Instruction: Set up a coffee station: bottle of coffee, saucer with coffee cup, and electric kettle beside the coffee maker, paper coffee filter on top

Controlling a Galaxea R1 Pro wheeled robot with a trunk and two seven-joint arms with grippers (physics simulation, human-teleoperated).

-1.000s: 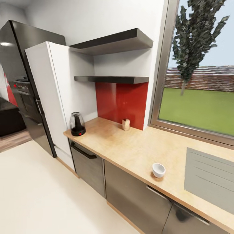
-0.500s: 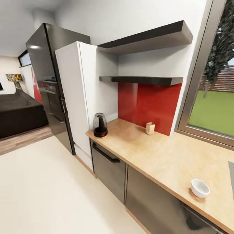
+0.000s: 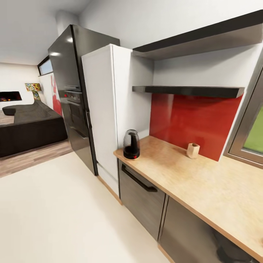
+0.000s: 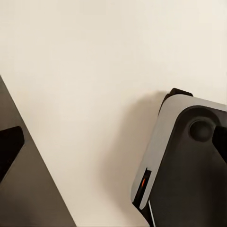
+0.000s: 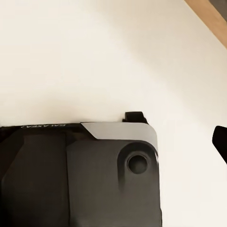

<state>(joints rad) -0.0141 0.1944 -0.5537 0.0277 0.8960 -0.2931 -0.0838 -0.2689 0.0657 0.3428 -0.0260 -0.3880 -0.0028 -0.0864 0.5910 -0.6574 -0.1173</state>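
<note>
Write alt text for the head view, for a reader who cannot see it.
A domed clear-glass electric kettle with a black base stands at the end of a long beige kitchen countertop, beside a tall white cabinet. A small tan holder sits against the red backsplash under two dark wall shelves.

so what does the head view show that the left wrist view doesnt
Head view: the electric kettle upright at the end of the kitchen countertop beside a white cabinet, a small beige holder by the red backsplash, two dark shelves, a black fridge. Left wrist view: the robot's grey base from above, and a dark fingertip at the edge. Both share the pale floor.
</note>
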